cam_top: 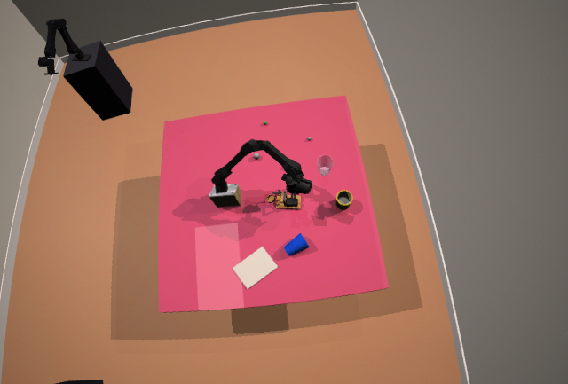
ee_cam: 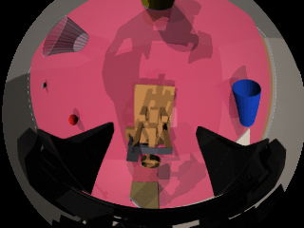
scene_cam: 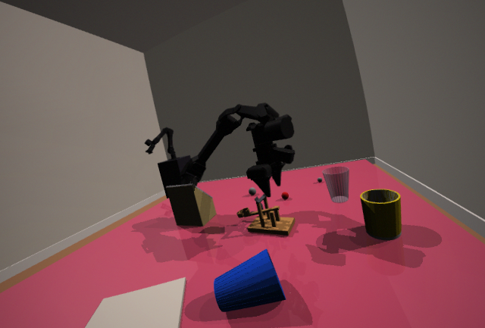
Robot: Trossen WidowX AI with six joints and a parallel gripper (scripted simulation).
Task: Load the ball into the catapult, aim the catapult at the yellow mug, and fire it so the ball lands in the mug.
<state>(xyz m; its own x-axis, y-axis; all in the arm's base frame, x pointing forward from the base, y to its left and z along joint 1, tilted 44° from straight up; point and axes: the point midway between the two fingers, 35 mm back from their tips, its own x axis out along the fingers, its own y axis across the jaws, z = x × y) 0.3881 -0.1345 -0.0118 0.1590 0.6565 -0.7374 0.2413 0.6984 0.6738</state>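
Top looks steeply down from afar; exterior, low and nearer, faces twelve; wrist looks down closest. All share the catapult (scene_cam: 287, 226) (ee_cam: 154, 95).

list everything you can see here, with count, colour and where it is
catapult: one, wooden brown, below the end effector
mug: one, yellow, beyond the catapult from the arm's base
blue cup: one, on its side, near the board
clear cup: one, pinkish see-through, near the mug
board: one, off-white, table's near side
small balls: four, green, red, two grey, on the table's far half
table: one, pink, under these
second arm: one, black, on a black pedestal behind
arm: one, black, over the catapult
end effector: one, black, open
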